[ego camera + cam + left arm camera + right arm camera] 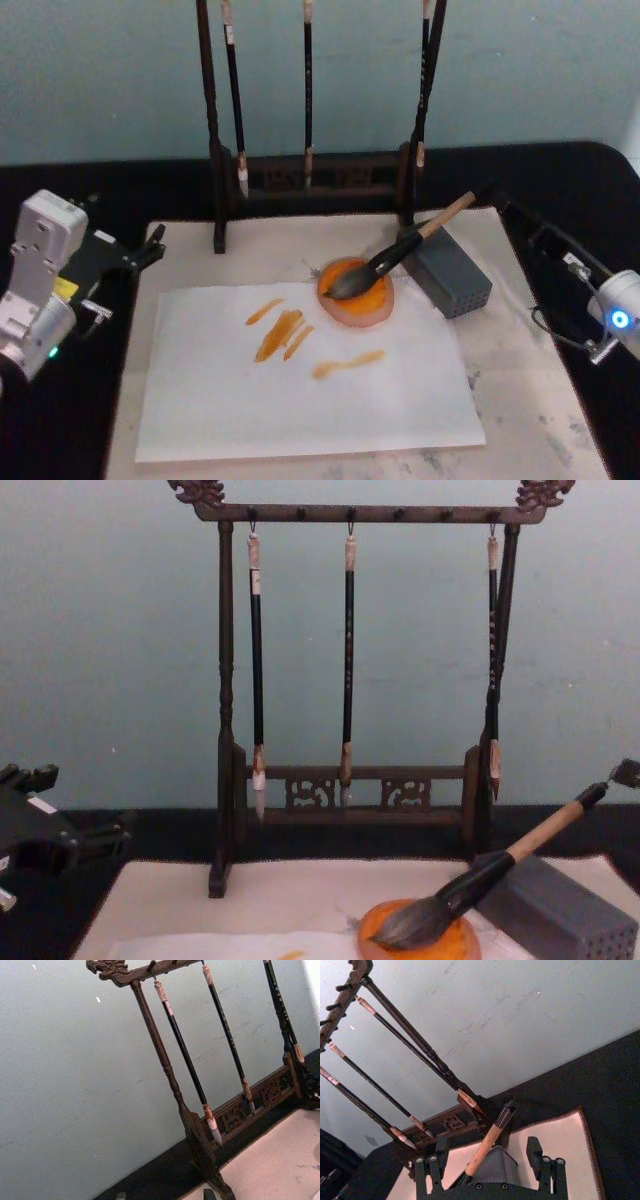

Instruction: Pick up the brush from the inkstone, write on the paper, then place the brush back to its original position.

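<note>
- A black bench (pixel 60 180) stood before a pale blue-green wall (pixel 100 80), and a cream mat (pixel 540 400) covered the middle of the bench.
- At 12 o'clock on the mat stood a dark wooden rack (pixel 310 185), with three thin brushes (pixel 308 90) hanging upright from its top bar.
- The paper (pixel 300 410) lay flat on the mat, inside the mat's edges. Orange strokes (pixel 285 330) marked its half toward 12 o'clock, and the half toward 6 o'clock was plain white.
- The inkstone (pixel 345 315) sat at the 1 o'clock corner of the paper.
- A grey block (pixel 455 280) stood just beside the inkstone at 3 o'clock.
- The brush (pixel 400 255) lay with its bristle head in the inkstone and its handle leaning on the block. The handle rose toward 2 o'clock.
- The right gripper (pixel 486 1142) hung at the far end of the handle. Its fingers (pixel 534 1147) were spread apart, and in the right wrist view the handle showed between them and touched neither.
- The left gripper (pixel 150 250) hung over the bench at the mat's 10 o'clock edge, near the paper's corner, with its fingers apart and holding nothing.
- A strip of mat with grey stains ran along the paper at 3 o'clock.
</note>
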Robot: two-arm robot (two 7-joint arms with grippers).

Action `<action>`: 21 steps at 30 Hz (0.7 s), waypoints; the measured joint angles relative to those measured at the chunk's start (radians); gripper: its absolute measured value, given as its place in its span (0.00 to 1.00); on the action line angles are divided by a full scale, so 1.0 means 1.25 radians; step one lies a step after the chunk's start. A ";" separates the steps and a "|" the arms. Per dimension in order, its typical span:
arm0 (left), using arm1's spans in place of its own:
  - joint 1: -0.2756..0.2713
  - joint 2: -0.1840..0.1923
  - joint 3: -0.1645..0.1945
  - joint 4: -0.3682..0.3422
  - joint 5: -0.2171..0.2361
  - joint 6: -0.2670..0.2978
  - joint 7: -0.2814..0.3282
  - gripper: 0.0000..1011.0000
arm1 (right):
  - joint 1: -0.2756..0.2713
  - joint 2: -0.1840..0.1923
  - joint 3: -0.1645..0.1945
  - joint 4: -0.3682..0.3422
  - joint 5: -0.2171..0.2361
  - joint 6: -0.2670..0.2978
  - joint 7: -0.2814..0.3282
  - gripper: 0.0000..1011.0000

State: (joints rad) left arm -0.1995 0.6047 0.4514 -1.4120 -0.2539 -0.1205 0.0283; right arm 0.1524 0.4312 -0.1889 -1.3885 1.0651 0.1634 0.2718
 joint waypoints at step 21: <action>0.000 0.000 0.000 0.000 0.000 0.000 0.000 0.99 | 0.108 -0.099 -0.035 0.170 0.079 -0.059 0.007 0.99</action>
State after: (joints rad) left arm -0.1995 0.6047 0.4514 -1.4119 -0.2539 -0.1205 0.0283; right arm 0.2880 0.3074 -0.2333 -1.1760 1.1644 0.0896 0.2807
